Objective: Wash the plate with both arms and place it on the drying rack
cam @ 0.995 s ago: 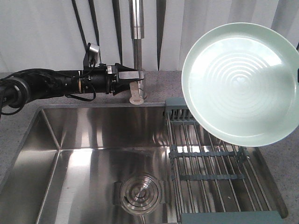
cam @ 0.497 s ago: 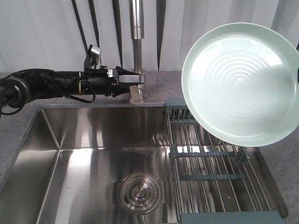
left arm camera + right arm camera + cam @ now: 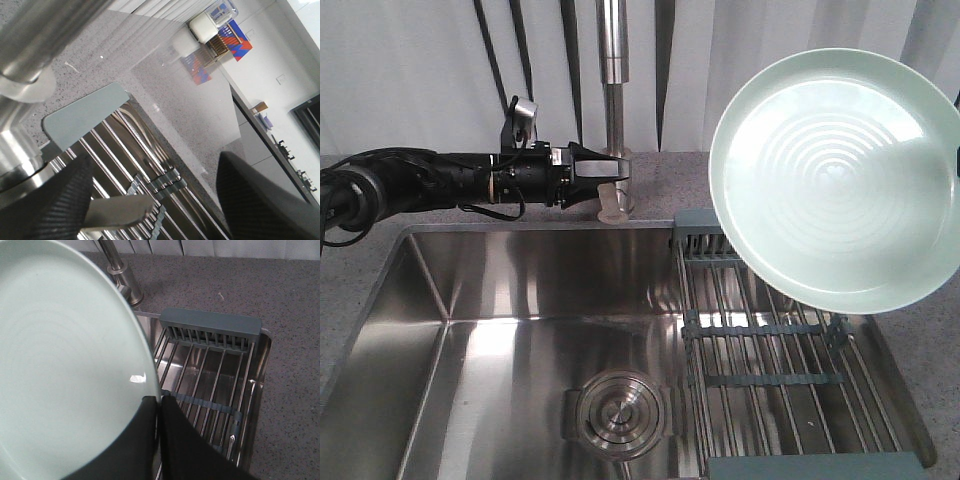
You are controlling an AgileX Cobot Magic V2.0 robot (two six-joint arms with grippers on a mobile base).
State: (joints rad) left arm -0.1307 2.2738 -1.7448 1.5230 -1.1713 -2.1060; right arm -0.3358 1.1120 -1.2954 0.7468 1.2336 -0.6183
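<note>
The pale mint-green plate is held up on edge above the drying rack, its ringed upper face facing the front view. My right gripper is shut on the plate's rim, over the rack. My black left arm reaches in from the left along the counter. My left gripper is open at the faucet's base, its jaws on either side of the faucet lever. In the left wrist view the lever lies between the fingers, against the left one, with the rack behind.
The steel faucet rises at the back centre. The steel sink has a round drain strainer in its floor. Grey speckled counter surrounds the sink, with a white panelled wall behind.
My left gripper has dropped slightly around the faucet lever, and the lever now looks shorter, turned from its earlier position. The plate and right gripper have not moved.
</note>
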